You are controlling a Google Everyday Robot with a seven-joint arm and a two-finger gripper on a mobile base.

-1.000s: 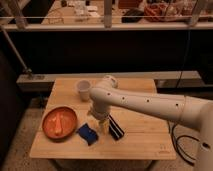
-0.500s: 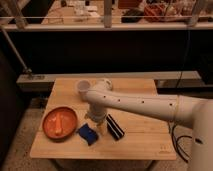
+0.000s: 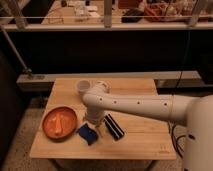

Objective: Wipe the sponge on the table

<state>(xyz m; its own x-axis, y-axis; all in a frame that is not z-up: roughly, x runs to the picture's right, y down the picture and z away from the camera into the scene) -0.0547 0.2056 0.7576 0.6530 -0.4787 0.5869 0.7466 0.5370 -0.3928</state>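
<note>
A small bright-blue sponge (image 3: pixel 87 133) lies on the light wooden table (image 3: pixel 142 137), near the front edge and left of centre. My white arm reaches in from the right and bends down over the table's middle. The gripper (image 3: pixel 93 123) hangs just above the sponge's right end, pointing down, jaws open with nothing in them. The arm's wrist hides part of the table behind the sponge.
An orange plate (image 3: pixel 50 131) with an orange item on it sits left of the sponge. A black bar with white stripes (image 3: pixel 114 126) lies just to its right. A white cup (image 3: pixel 83 86) stands at the back. A dark railing and shelf run behind.
The arm has swung left and lowered, bringing the gripper over the sponge. The sponge, plate, bar and cup have stayed where they were.
</note>
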